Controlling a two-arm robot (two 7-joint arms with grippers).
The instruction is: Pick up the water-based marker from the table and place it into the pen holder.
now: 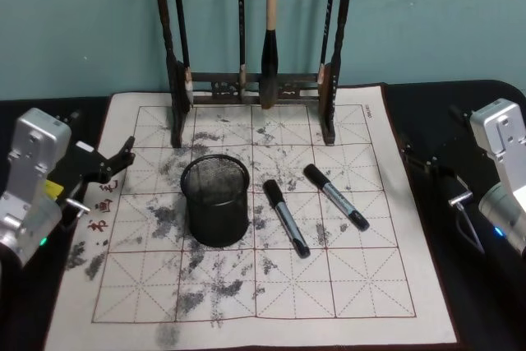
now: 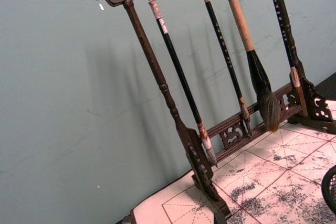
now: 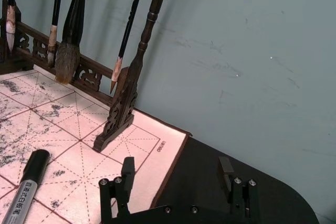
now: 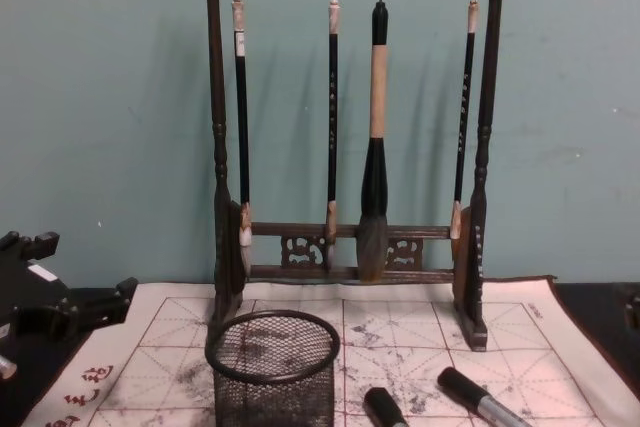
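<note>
Now left end effector (image 1: 122, 160), right end effector (image 3: 177, 167) both spread at mat (image 1: 370, 285) edges; markers (image 1: 285, 217) beside pen holder (image 1: 215, 201) mid-mat.

Pen holder (image 4: 272, 367) btm cut off, chest view.

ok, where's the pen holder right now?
In the head view the pen holder stands upright on the mat, left of centre, in front of the brush rack, with the nearer marker lying just to its right, apart.

pen holder (image 1: 215, 213) | markers (image 1: 285, 217) right of it | brush rack (image 1: 174, 88) behind
</note>
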